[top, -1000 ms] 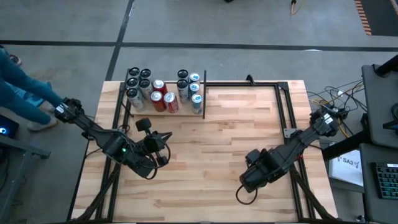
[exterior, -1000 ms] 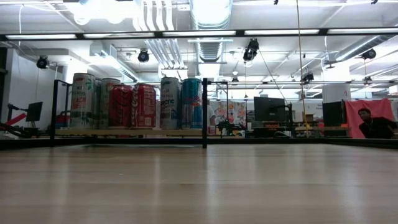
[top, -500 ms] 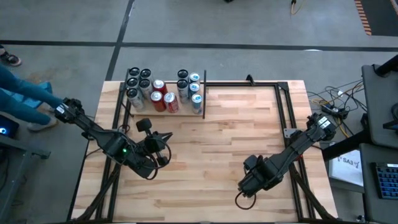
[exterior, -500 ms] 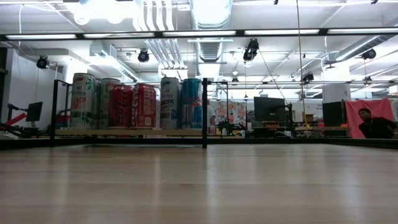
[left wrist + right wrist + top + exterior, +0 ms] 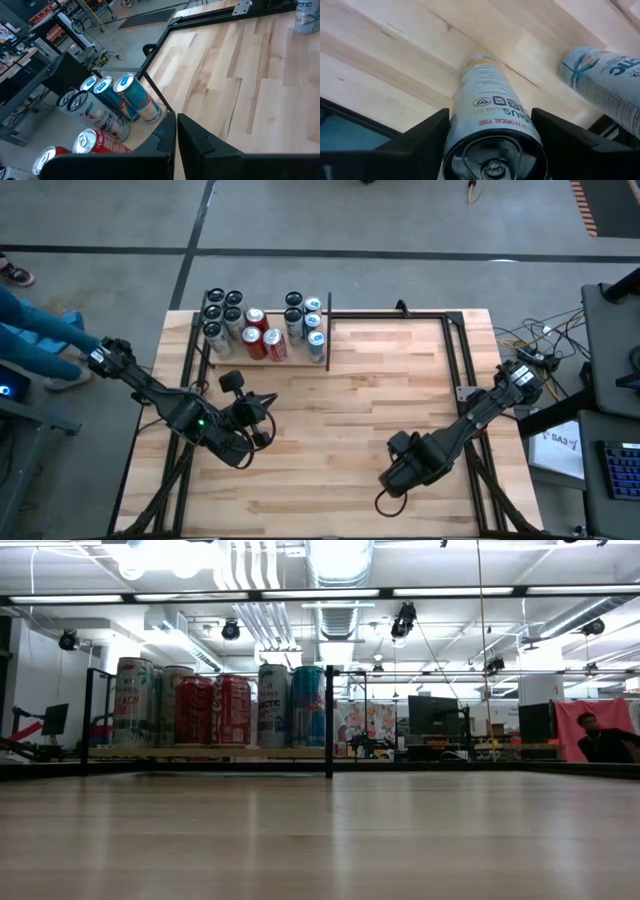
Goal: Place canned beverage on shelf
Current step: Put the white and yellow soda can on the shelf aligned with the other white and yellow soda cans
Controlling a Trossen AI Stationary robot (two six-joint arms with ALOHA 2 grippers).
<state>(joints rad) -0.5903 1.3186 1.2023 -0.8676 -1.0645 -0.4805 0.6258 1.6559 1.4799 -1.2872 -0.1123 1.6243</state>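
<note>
Oddly, the right gripper [image 5: 385, 480], low at the table's [image 5: 380, 395] near edge, hides its can [image 5: 490, 117] from above; only its wrist view shows the can standing between spread fingers, contact unclear, a second can [image 5: 602, 80] nearby. Left gripper [image 5: 268, 402], jaws pressed together, waits near the shelf [image 5: 262, 358], with wide bare wood between.

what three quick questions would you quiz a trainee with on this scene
1. True or false: the shelf at the table's far left corner holds no cans.
2. Pick one: the left end effector, near the shelf, is A) open, B) shut, C) out of view.
3. How many cans show in the right wrist view, at the right end effector by the table's near edge?

Key: 1 false, several stand on it. 2 B. 3 two: a white can closest in, and a pale blue can beside it.
</note>
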